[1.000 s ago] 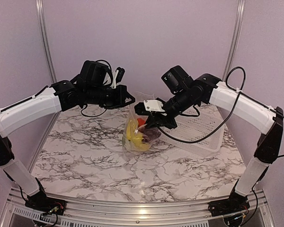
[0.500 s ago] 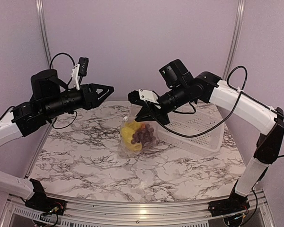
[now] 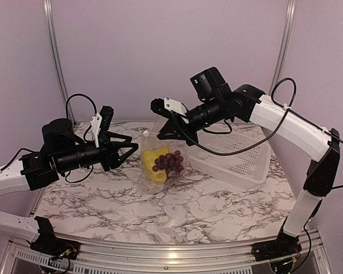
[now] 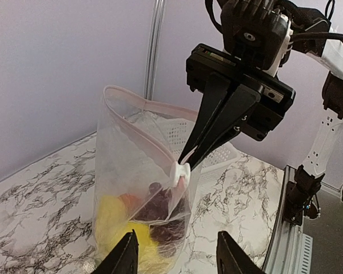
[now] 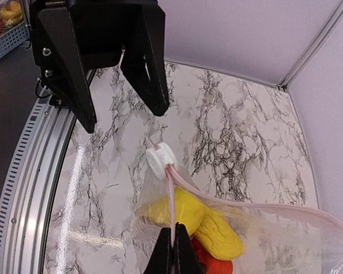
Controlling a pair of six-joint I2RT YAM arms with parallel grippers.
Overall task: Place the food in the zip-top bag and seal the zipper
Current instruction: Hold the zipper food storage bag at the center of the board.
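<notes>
**Zip-top bag** (image 3: 158, 173) holding the food (image 3: 167, 162), upright just beside the basket (image 3: 240, 162). **Right gripper** (image 3: 160, 135): jaws pinching the zipper (image 5: 171, 197) at the bag's mouth. **Left gripper** (image 3: 132, 149): jaws spread, apart from the bag, on its side away from the basket.

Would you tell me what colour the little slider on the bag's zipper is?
White; the slider shows best in the right wrist view.

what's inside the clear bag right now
Inside the zip-top bag are yellow pieces, a dark purple grape bunch and a red-orange piece. Anything beneath or behind these is covered and cannot be made out.
</notes>
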